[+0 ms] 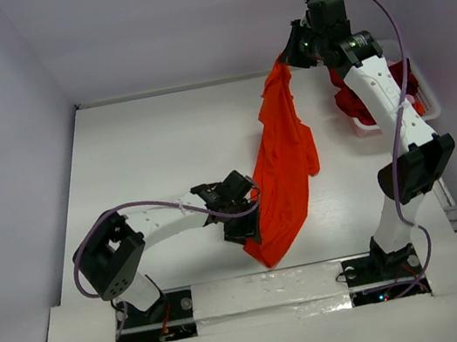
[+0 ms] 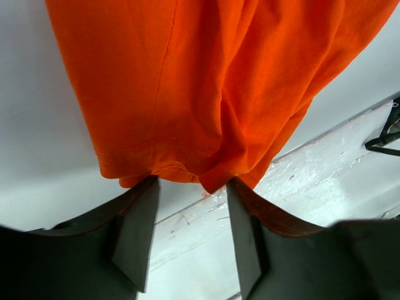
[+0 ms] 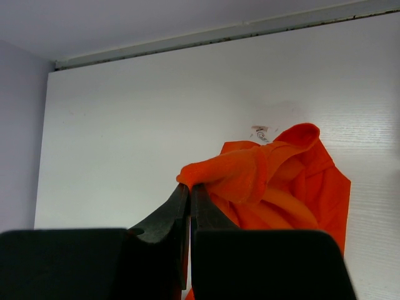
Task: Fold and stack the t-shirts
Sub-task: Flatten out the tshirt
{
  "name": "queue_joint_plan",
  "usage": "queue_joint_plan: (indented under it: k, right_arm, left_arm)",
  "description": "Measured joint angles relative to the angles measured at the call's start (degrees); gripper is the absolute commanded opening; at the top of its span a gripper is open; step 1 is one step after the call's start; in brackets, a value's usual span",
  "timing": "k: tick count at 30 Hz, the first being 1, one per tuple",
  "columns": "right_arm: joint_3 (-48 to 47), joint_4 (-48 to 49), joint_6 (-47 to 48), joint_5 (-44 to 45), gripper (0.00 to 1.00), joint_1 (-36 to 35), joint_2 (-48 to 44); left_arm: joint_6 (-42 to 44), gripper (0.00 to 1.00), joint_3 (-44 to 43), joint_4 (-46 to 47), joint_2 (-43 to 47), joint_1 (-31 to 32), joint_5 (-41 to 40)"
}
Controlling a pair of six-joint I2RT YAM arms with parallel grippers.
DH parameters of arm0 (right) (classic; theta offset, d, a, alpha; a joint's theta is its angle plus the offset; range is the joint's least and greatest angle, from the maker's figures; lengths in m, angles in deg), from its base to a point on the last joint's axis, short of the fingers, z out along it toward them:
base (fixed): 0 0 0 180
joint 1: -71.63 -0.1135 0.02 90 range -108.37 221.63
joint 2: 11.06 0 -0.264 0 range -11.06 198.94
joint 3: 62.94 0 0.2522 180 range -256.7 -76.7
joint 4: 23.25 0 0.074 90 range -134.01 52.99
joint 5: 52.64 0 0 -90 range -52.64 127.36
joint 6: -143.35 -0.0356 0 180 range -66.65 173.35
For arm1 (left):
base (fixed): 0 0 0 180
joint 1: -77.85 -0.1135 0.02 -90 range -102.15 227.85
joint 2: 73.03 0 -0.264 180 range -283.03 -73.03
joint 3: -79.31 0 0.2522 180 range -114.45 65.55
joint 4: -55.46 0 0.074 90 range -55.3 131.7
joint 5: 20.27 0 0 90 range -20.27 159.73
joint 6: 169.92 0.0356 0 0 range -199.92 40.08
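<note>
A bright orange t-shirt point(image 1: 286, 170) hangs in a long drape over the table. My right gripper point(image 1: 284, 59) is raised at the back and shut on the shirt's top edge point(image 3: 250, 172), its jaws point(image 3: 190, 186) pressed together on a fold of cloth. My left gripper point(image 1: 246, 221) is low, beside the shirt's bottom end. In the left wrist view it is open point(image 2: 192, 181), and the orange hem point(image 2: 181, 165) hangs just beyond the fingertips, with nothing between them. Dark red t-shirts point(image 1: 347, 101) lie bunched at the right.
A white lattice basket point(image 1: 427, 100) stands at the right edge of the table, partly behind my right arm, holding the dark red shirts. The near table edge point(image 2: 325, 162) runs just in front of the left gripper. Walls close in the back and left.
</note>
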Motion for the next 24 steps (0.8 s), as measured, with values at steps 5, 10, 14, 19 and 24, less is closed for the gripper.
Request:
queue_joint_plan:
  k: [5, 10, 14, 19, 24]
  right_arm:
    - [0.0, 0.0, 0.0, 0.0, 0.00, 0.0, 0.0]
    - [0.0, 0.0, 0.0, -0.1, 0.00, 0.0, 0.0]
    - [0.0, 0.0, 0.0, -0.2, 0.00, 0.0, 0.0]
    - [0.0, 0.0, 0.0, -0.2, 0.00, 0.0, 0.0]
    - [0.0, 0.0, 0.0, -0.3, 0.00, 0.0, 0.0]
  left_arm:
    - [0.0, 0.36, 0.0, 0.7, 0.0, 0.0, -0.2]
    - [0.0, 0.31, 0.0, 1.6, 0.0, 0.0, -0.3]
    - [0.1, 0.26, 0.0, 2.2, 0.0, 0.0, -0.2]
    - [0.4, 0.34, -0.1, 2.9, -0.4, 0.0, -0.3]
    - [0.9, 0.53, -0.2, 3.1, -0.5, 0.0, -0.7]
